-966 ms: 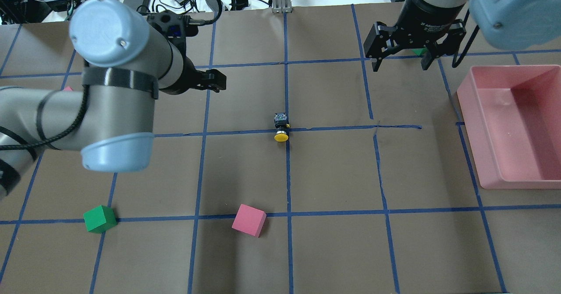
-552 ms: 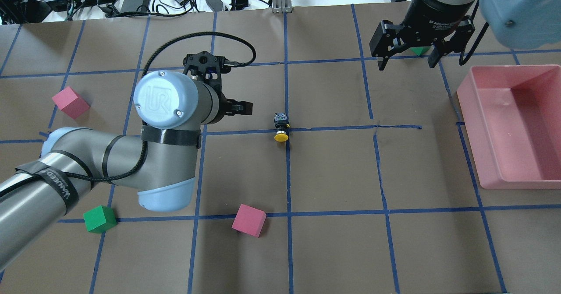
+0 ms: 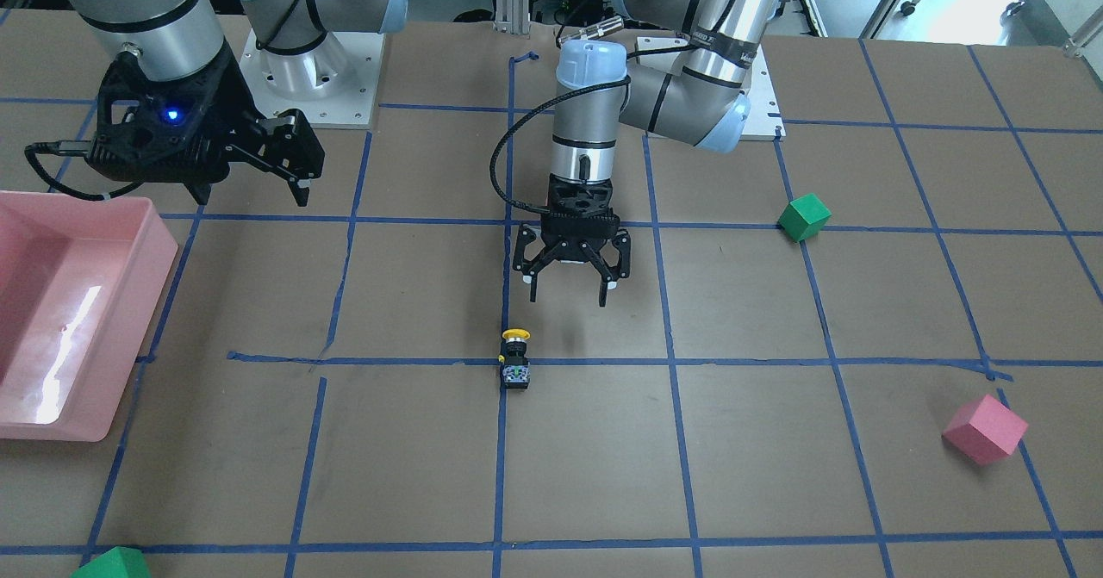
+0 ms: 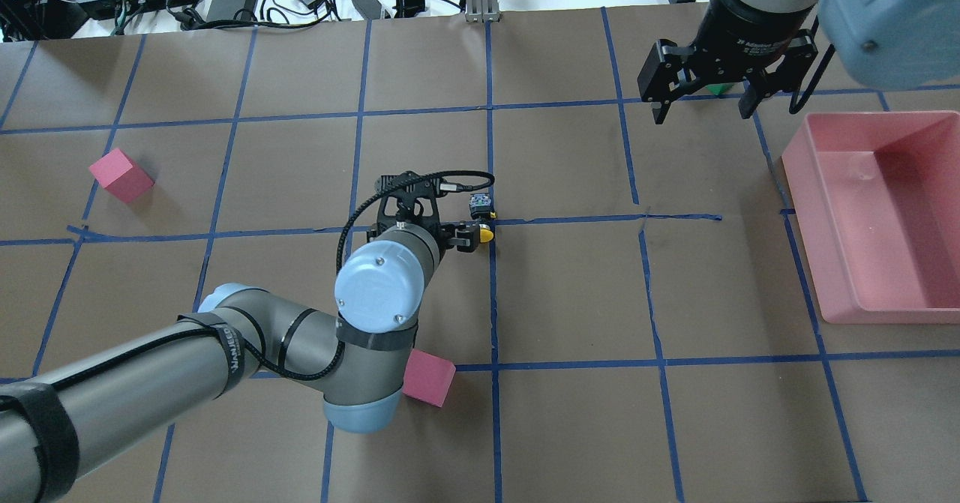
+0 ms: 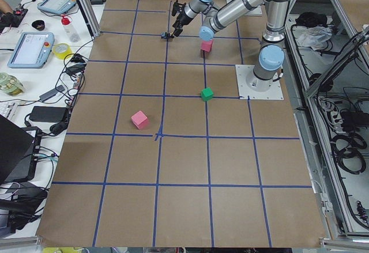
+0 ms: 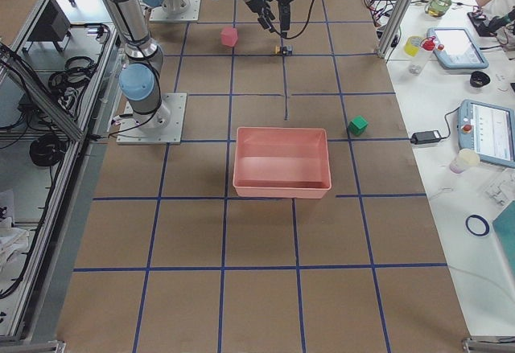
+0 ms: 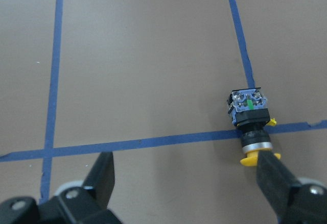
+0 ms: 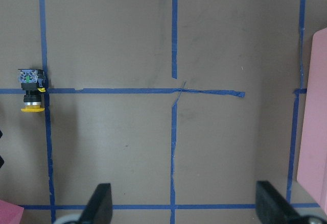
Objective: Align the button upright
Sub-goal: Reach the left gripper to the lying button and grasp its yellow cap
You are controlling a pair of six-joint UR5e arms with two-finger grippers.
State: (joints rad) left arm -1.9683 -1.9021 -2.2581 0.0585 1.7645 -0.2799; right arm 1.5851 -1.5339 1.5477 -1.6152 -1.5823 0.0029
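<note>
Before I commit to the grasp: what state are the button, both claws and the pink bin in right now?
button: lying on its side on the tape line, yellow cap toward the robot, not gripped.
left claw: open, empty, just short of the button.
right claw: open, empty, above the table near the pink bin.
pink bin: upright, nothing in it.

Grid-taped table (image 4: 570,428) bears the button (image 4: 481,207), pink cubes (image 4: 120,175), green cubes (image 3: 803,217), a pink bin (image 4: 885,314).
</note>
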